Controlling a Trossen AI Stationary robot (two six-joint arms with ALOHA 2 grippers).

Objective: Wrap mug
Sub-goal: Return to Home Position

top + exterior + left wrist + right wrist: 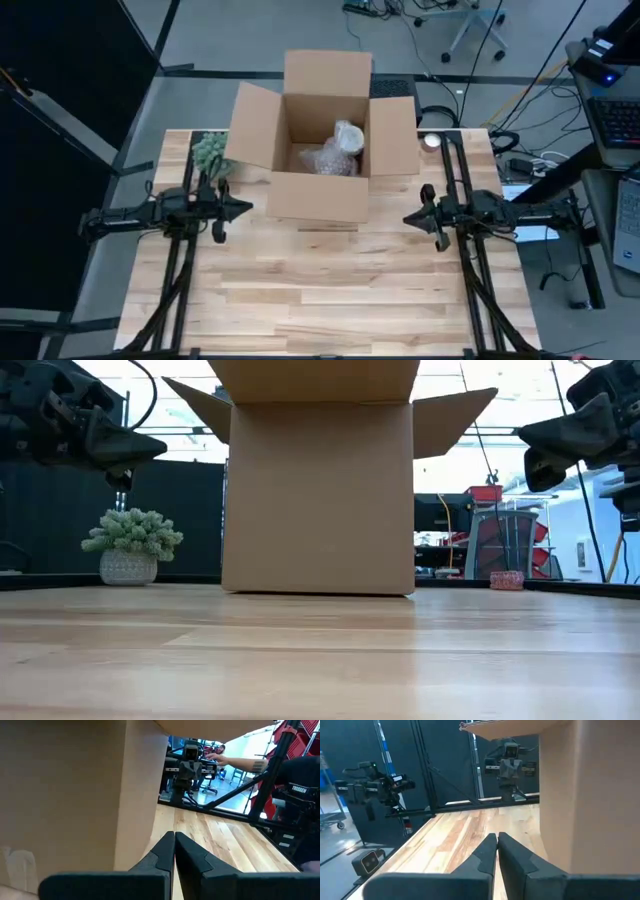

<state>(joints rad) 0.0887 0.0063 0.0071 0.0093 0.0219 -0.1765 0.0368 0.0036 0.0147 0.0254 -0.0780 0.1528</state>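
Mug's boxed, both arms hanging either side

Only the high view looks into the box point(318, 195): the wrapped mug point(335, 150) lies inside toward the right wall, with some white showing at the end of the bubble wrap. In the low view the box's front wall hides it completely. The wrist views settle the fingers: the left gripper point(174, 851) and right gripper point(497, 851) are both pressed tight together, holding nothing. The box sits mid-bench against the far edge with its flaps spread, and the back flap hangs over that edge. The plant point(210, 152) is by the far left corner. Each gripper floats above the bench point(330, 300) near a front corner of the box. The left is closer, and neither touches.
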